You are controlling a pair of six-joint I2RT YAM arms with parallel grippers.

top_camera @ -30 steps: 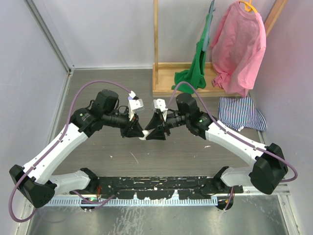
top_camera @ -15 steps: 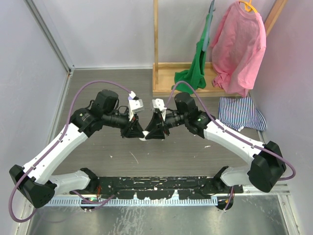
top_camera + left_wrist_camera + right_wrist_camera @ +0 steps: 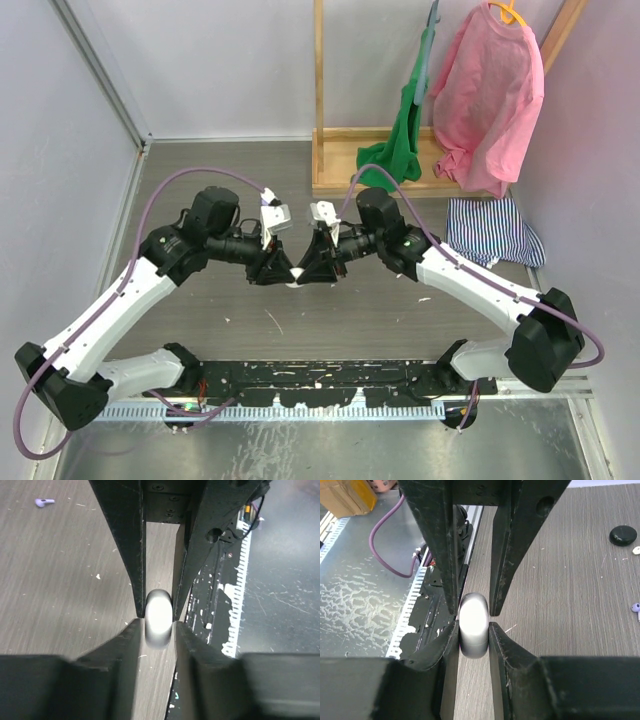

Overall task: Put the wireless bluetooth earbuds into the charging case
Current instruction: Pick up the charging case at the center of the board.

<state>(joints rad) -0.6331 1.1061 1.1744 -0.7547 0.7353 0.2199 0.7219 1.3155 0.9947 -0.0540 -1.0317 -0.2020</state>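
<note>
— So, what do we hold?
— Our right gripper [image 3: 474, 630] pinches the white case [image 3: 158, 607] and our left gripper is opening around it. Their jaws are narrow and their fingers meet tip to tip over the middle of the table [image 3: 350, 310].
— And loose pieces?
— We see a lilac earbud [image 3: 636, 607] lying on the table, well apart from the case, near a black puck [image 3: 623, 535].
</note>
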